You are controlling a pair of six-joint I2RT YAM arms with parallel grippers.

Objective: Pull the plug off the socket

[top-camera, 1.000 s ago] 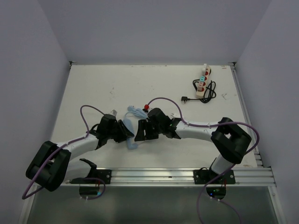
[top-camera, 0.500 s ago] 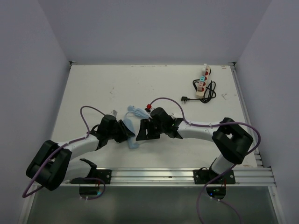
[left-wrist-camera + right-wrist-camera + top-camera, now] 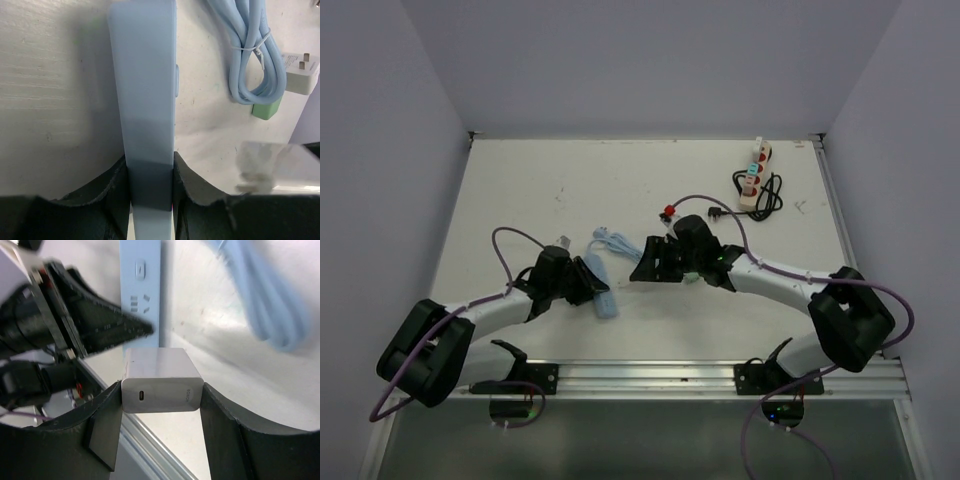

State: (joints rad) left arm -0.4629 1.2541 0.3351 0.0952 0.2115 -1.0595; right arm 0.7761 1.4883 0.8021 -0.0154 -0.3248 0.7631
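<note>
The strip [image 3: 608, 303] lies on the table [image 3: 520, 200] with its long axis running near to far. The left gripper [image 3: 588, 283] has its jaws closed narrowly across the strip's width near the middle, pinning it down. The white plug [image 3: 162, 386] sits squarely between the jaws of the right gripper [image 3: 645, 268], which clamp its two flat sides. From above, the right gripper is just right of the strip and a little farther back, apart from it. In the right wrist view the strip's slots [image 3: 140, 302] show bare, so the plug looks free of the socket. A coiled cable [image 3: 247, 60] lies beside the strip.
</note>
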